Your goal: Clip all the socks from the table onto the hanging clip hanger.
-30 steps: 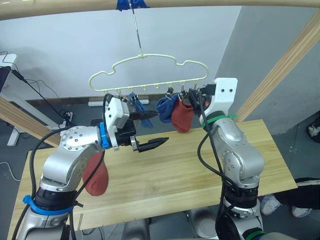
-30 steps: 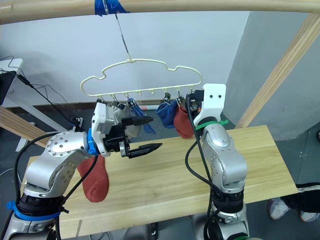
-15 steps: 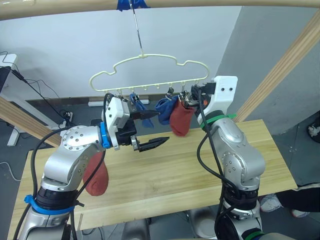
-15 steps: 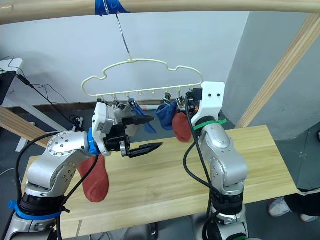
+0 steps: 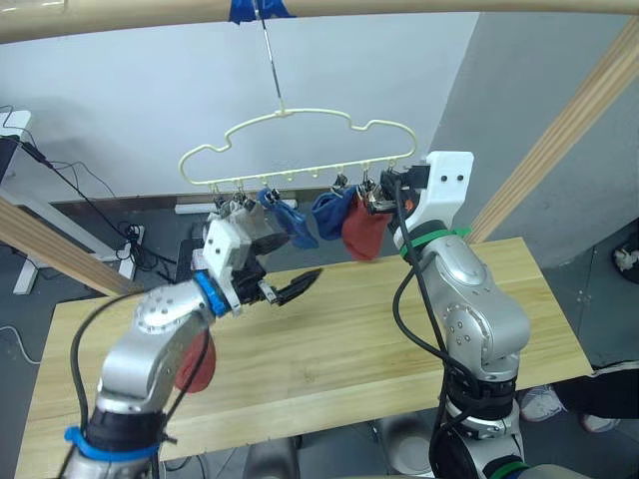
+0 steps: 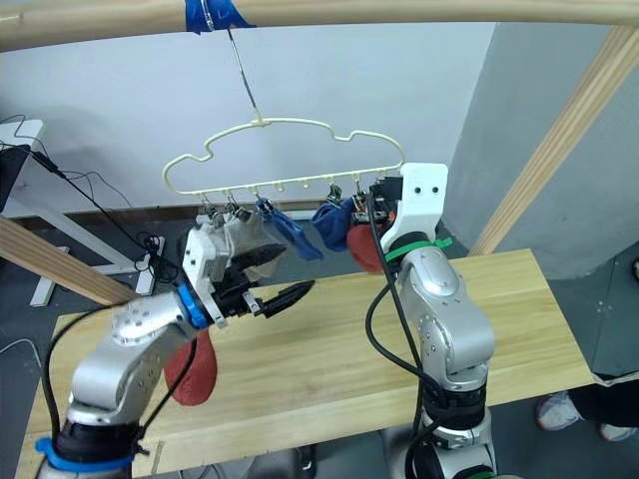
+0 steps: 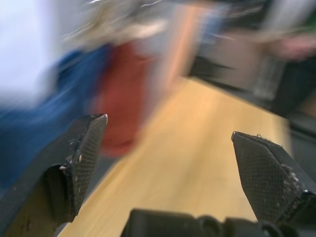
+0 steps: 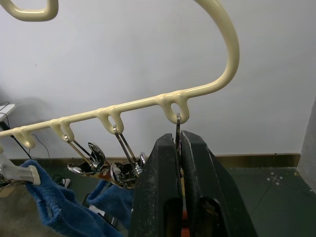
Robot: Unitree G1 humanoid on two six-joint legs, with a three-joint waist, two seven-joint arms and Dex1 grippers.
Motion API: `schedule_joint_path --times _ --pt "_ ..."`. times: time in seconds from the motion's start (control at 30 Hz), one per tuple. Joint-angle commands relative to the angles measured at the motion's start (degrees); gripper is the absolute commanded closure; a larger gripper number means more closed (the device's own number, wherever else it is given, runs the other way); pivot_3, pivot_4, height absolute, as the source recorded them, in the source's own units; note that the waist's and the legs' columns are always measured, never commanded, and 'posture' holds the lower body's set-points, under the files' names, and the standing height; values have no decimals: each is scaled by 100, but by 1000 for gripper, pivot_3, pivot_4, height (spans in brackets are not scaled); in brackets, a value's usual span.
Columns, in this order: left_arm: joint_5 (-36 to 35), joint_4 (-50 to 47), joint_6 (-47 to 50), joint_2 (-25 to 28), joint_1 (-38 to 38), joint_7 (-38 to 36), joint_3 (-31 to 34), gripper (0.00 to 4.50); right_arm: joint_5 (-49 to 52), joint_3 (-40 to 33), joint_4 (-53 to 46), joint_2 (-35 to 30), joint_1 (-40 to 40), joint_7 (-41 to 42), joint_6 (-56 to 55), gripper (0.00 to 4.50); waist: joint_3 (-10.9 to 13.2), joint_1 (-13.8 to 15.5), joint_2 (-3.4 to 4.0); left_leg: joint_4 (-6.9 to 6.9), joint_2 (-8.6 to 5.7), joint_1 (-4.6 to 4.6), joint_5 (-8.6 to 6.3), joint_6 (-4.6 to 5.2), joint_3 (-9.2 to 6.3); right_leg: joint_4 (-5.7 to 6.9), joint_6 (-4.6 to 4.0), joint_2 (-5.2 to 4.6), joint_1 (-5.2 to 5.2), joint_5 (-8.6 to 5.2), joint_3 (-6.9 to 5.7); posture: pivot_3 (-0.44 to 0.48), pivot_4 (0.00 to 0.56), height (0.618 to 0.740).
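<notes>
Socks already fill most of the clip hanger (image 5: 300,150), which hangs by its slim metal hook from the wooden pole overhead, above the far edge of the table (image 5: 339,339). The right end effector (image 8: 178,148) is clenched on the wire of the end clip (image 8: 177,126) at the hanger's right, probably to steady that clip; a rust-red sock (image 5: 361,232) hangs from the clips close by, and whether the end clip has bitten its fabric cannot be told. Just left of it hang two blue socks (image 5: 327,213), and further left two light grey socks (image 6: 245,239), all limp and bunched from their clips. The left end effector (image 5: 290,274) is released, its black fingers spread wide and holding nothing, raised over the table just below the hanger's left half. A second rust-red sock (image 5: 196,365) lies partly hidden behind the left arm, near the table's left side; by my reckoning it is the next to be clipped.
</notes>
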Motion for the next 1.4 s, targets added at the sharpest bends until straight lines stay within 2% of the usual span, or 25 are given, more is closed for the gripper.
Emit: schedule_joint_path --times 0.03,0.17,0.2,0.3,0.53,0.83,1.03,1.4 --pt "505 -93 -241 -536 759 1228 540 0 78 58 -200 -8 -15 36 -103 4483 0 12 0 0 1 0 0 0 -2 1 0 -1 0 0 0 -264 242 740" --pt "766 0 -241 -1235 1203 2374 1100 0 85 61 -196 -37 -30 70 -90 4483 -3 42 -3 6 6 0 0 0 -2 5 0 -8 2 0 -1 -262 247 740" --pt "707 163 -184 -1448 1234 2723 1405 0 85 65 -194 -47 -31 80 -81 4483 -4 53 -4 10 3 0 1 1 -6 9 0 -8 4 0 -4 -262 247 740" --pt "681 669 56 -1697 1244 3339 1961 0 85 63 -198 -73 -47 121 -50 4483 -16 47 -5 11 -6 3 7 10 -3 8 -1 -8 6 0 -4 -259 247 740" --pt "794 1993 66 -1282 866 3429 2267 0 94 74 -195 -116 -73 164 -18 4483 -19 40 -7 8 -14 8 9 13 -9 13 -12 11 6 7 -14 -259 250 740" --pt "759 3145 -13 -1089 266 2994 2023 0 91 113 -192 -122 -102 173 2 4483 -20 36 -8 4 -13 8 9 13 -8 11 -12 7 6 7 -12 -264 255 740" --pt "783 3512 -116 -981 88 2794 1958 0 82 134 -188 -120 -108 161 1 4483 -21 30 -7 1 -11 16 10 13 -1 12 -12 6 9 7 -6 -274 255 740" --pt "894 3650 -507 -790 87 2378 1708 2480 74 160 -212 -109 -72 144 -3 4500 -22 25 -5 -1 -8 24 10 12 2 12 -12 5 11 7 -4 -277 251 740"
